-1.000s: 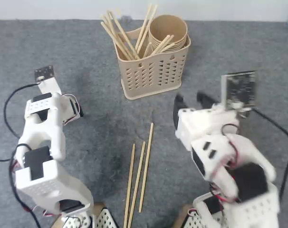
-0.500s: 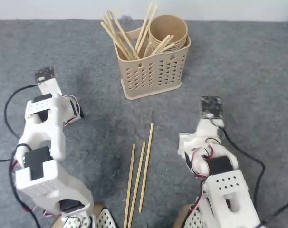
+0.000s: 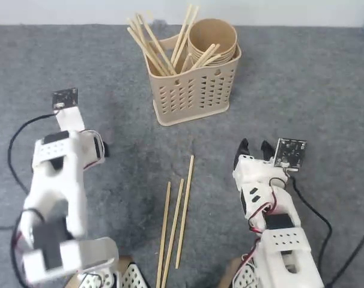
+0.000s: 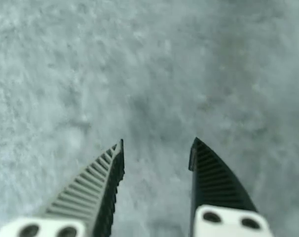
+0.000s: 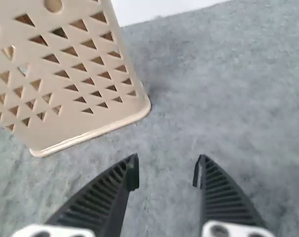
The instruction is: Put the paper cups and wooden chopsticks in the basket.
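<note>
A beige perforated basket stands at the back centre, holding stacked paper cups and several wooden chopsticks. Three more chopsticks lie loose on the grey mat in front of it, between the two arms. My right gripper hovers open to the right of the loose chopsticks; its wrist view shows the open gripper over bare mat with the basket beyond. My left gripper is open over bare mat, well left of the chopsticks.
Grey carpet-like mat covers the table. Black cables trail beside the left arm and behind the right arm. Open mat lies to either side of the basket.
The right arm swung back low, then came forward again with its gripper open near the loose chopsticks. The left arm shifted slightly, its wrist rising a little.
</note>
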Available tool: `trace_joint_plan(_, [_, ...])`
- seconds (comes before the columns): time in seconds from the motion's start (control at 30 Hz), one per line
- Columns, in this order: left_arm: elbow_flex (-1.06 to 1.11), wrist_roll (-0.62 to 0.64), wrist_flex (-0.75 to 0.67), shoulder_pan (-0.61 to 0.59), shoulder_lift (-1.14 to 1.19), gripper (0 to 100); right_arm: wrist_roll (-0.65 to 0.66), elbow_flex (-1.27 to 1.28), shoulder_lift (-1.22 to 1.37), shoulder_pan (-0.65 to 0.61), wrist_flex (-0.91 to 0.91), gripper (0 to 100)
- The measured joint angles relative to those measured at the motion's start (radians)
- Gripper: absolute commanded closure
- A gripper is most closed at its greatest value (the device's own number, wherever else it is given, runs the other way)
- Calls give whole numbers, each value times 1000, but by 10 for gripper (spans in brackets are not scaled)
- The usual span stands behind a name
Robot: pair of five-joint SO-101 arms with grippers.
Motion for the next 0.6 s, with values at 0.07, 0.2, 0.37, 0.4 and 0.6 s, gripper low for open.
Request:
trace_joint_plan(0.07, [41,0,35,15,-97,793,0,0,0,3,0,808])
trace_joint_plan(0.2, [60,0,173,44,-288,793,0,0,0,2,0,808])
trace_joint_plan(0.37, [86,0,296,107,-451,793,0,0,0,0,0,808])
trace_joint_plan(0.4, [91,0,307,132,-460,793,0,0,0,0,0,808])
trace_joint_plan(0.6, [104,0,321,304,-419,793,0,0,0,0,0,808])
